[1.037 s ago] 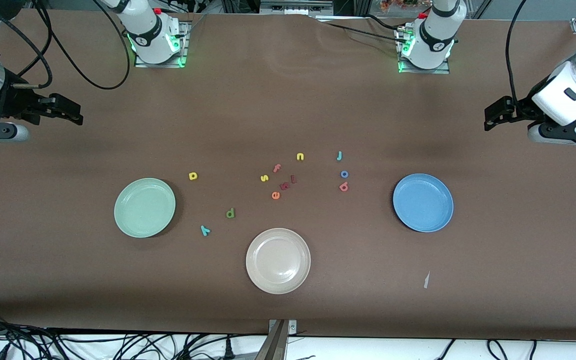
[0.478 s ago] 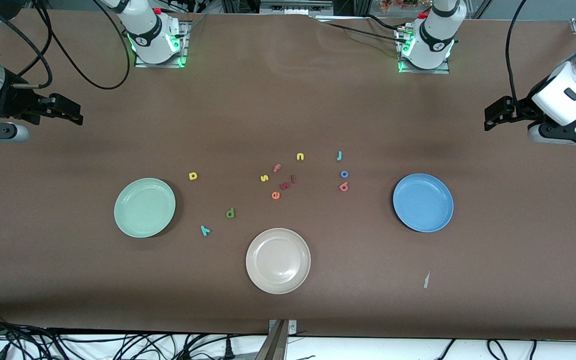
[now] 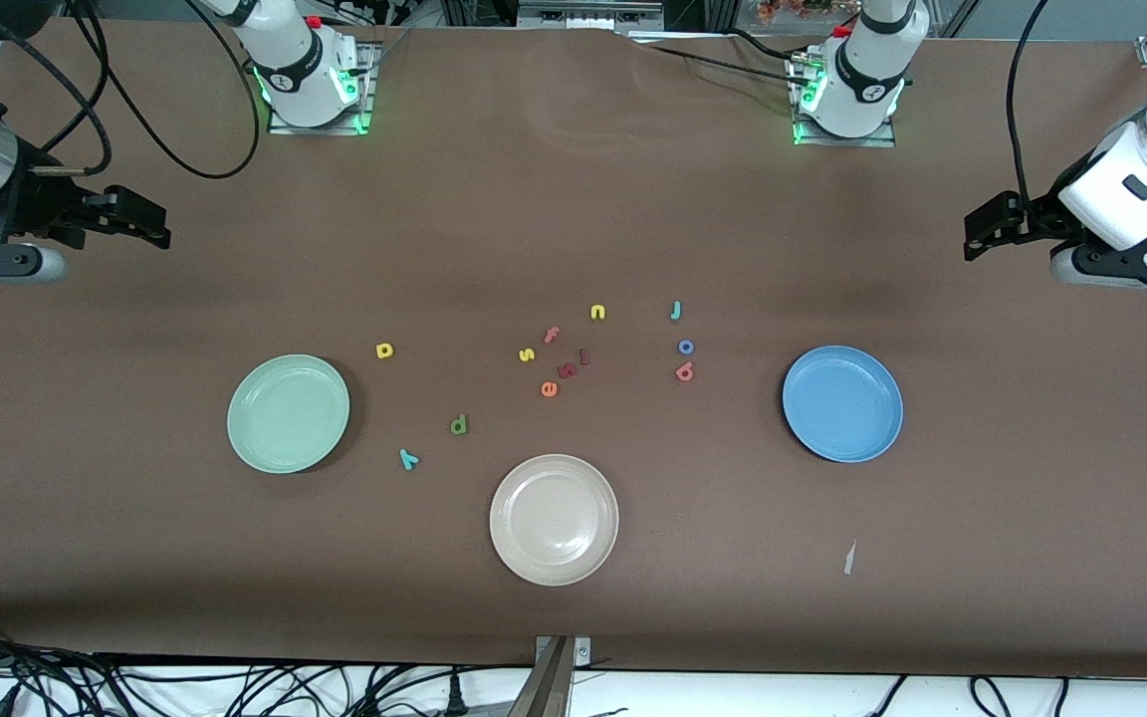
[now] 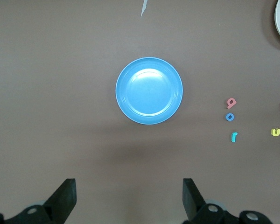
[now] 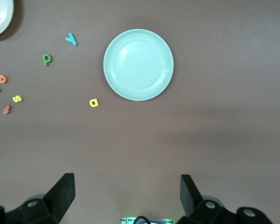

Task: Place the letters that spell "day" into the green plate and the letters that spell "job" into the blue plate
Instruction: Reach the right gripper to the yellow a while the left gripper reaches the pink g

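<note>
The yellow a [image 3: 384, 350], olive-green d [image 3: 459, 425] and teal y [image 3: 409, 458] lie on the table [image 3: 573, 199] beside the green plate [image 3: 288, 413], none in it. We see the teal-blue j [image 3: 675, 311], blue o [image 3: 686, 347] and red-pink b [image 3: 685, 371] in a row near the blue plate [image 3: 842, 403]. The left gripper [image 4: 129, 196] hangs over the table's left-arm end, jaws wide and holding nothing; the right gripper [image 5: 127, 193] hangs over the right-arm end, likewise.

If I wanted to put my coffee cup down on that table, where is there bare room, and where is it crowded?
Bare cloth lies between the green plate and the right arm's end, and between the blue plate and the left arm's end. It is crowded mid-table, where the scattered letters sit above the beige plate.
</note>
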Action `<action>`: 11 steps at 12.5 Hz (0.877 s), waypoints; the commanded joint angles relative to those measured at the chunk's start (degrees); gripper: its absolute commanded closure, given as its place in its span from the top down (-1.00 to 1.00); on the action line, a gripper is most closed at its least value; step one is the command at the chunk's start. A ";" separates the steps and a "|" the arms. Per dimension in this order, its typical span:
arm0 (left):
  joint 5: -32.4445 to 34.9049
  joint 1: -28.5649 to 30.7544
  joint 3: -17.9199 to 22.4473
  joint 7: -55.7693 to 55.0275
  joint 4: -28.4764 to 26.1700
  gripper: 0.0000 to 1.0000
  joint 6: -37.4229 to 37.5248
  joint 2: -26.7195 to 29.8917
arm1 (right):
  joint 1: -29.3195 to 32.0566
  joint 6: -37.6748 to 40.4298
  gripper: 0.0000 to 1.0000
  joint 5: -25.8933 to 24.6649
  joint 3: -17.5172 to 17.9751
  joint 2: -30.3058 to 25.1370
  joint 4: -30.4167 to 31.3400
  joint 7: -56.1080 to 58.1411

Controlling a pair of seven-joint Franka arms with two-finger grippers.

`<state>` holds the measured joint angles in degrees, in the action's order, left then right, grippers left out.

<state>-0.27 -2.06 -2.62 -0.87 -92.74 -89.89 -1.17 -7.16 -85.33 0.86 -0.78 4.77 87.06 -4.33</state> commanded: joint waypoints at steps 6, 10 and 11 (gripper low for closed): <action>0.97 -0.22 -0.11 0.26 -0.77 1.00 0.50 0.99 | -7.85 -8.25 1.00 3.36 0.78 8.93 -1.81 -3.84; 0.88 -0.31 -0.11 -0.27 -0.77 1.00 0.50 -0.15 | -9.54 -23.97 1.00 3.19 1.04 9.03 11.52 -1.75; 0.97 -0.83 -0.19 -0.18 -0.68 1.00 0.50 -0.32 | -9.45 -26.44 1.00 3.18 1.91 9.03 14.42 0.00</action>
<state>-0.27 -2.12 -2.66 -1.07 -93.21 -89.74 -1.44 -16.95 -107.27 3.63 0.33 15.61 95.18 -6.87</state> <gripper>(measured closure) 0.000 0.000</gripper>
